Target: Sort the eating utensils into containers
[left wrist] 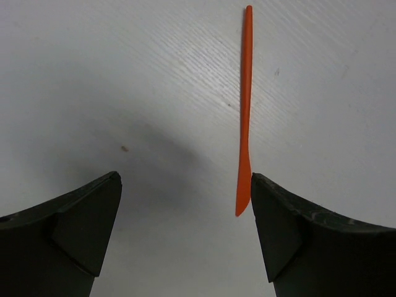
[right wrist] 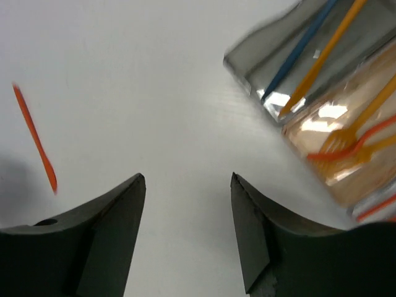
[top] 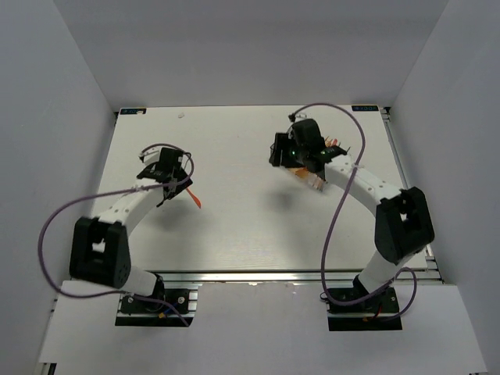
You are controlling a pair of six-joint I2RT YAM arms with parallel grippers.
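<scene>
1. At the near left of the tabletop (top: 234, 234): left gripper (left wrist: 184, 192). Its jaws are spread wide with nothing between them. It hangs low over the surface, seemingly lined up for a pick.
2. Just beside one jaw: a lone orange utensil (left wrist: 245, 105), lying flat and loose. Its broader end is nearest the jaw and its thin end points away. It sits off-centre in the gap, so you would probably shift sideways before closing.
3. Around the utensil: bare white surface. Nothing blocks your descent.
4. Farther off, on the right: right gripper (right wrist: 189, 185). Its jaws are parted partway and empty, hovering just beside the containers (right wrist: 247, 65).
5. Container contents:
   - The grey bin (right wrist: 275, 99) holds a blue stick (right wrist: 303, 46) and an orange stick (right wrist: 328, 43).
   - The orange bin (right wrist: 309, 120) adjoining it holds orange forks (right wrist: 346, 145).
   - A third bin cannot be made out.
6. Obstruction: from above, the right arm covers most of the row. You would likely need it cleared before the left arm delivers.
</scene>
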